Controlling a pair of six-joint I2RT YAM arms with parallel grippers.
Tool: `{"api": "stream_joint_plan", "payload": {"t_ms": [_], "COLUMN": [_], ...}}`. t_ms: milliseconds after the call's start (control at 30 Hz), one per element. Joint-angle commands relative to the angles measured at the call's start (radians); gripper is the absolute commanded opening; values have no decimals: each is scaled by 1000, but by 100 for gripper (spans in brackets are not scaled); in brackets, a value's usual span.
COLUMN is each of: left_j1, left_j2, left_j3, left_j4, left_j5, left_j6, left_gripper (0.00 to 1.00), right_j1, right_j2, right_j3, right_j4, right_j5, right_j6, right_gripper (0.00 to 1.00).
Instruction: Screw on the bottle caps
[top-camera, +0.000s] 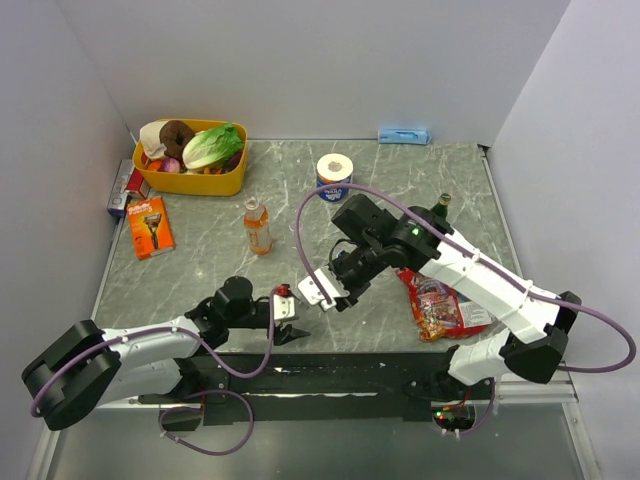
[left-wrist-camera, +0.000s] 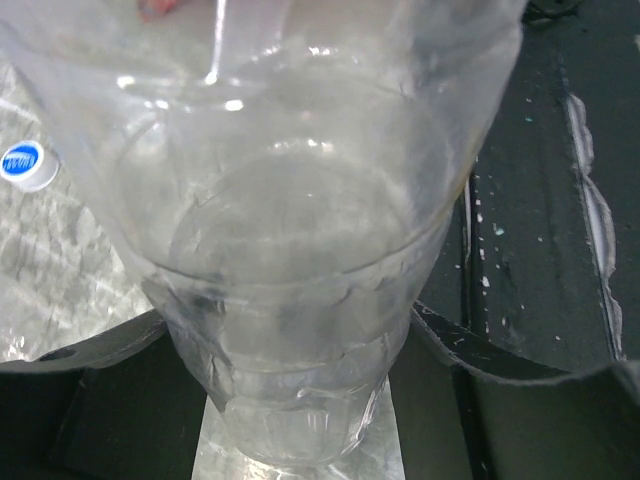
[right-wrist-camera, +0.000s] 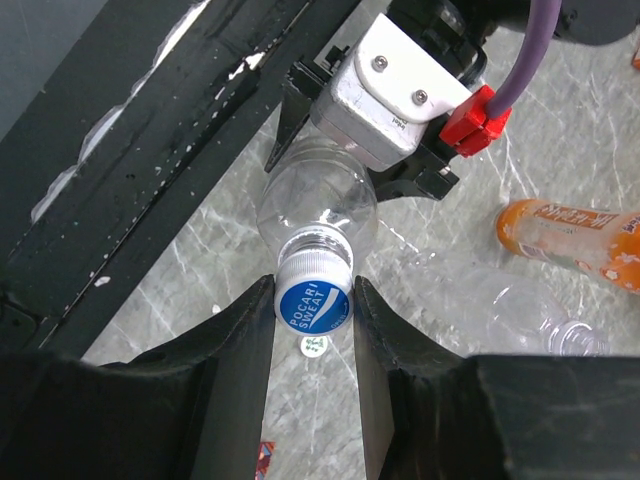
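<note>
My left gripper (top-camera: 290, 311) is shut on the body of a small clear bottle (left-wrist-camera: 290, 250), which fills the left wrist view. In the right wrist view the bottle (right-wrist-camera: 318, 205) points its neck at my right gripper (right-wrist-camera: 313, 290), which is shut on a blue bottle cap (right-wrist-camera: 313, 304) sitting on that neck. My right gripper (top-camera: 325, 292) meets the left one near the table's front. A second blue cap (left-wrist-camera: 25, 164) lies loose on the table. A second clear bottle (right-wrist-camera: 500, 300) lies uncapped nearby. The orange drink bottle (top-camera: 258, 226) stands further back.
A yellow basket (top-camera: 192, 187) of food sits back left, an orange razor pack (top-camera: 150, 226) beside it. A toilet roll (top-camera: 335, 171) stands mid back, with a dark bottle (top-camera: 441, 205) to its right. A red snack packet (top-camera: 440, 306) lies right. The black front rail (right-wrist-camera: 150, 150) runs close by.
</note>
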Motion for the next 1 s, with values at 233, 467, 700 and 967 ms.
{"api": "stream_joint_plan", "payload": {"t_ms": [233, 467, 700, 967], "left_j1": [0, 0, 0, -5], "left_j2": [-12, -3, -11, -14], "left_j3": [35, 45, 5, 63], "left_j4": [182, 258, 389, 351], "left_j5": [-78, -101, -211, -372], "left_j6": [-114, -120, -161, -197], "left_gripper": [1, 1, 1, 1], "right_j1": [17, 36, 34, 33], "right_j2": [90, 56, 88, 174], "right_j3": [89, 31, 32, 109], "right_j4": [-123, -90, -30, 20], "right_j5": [49, 82, 60, 189], "right_j6": [80, 98, 354, 613], "right_gripper": [29, 29, 27, 26]}}
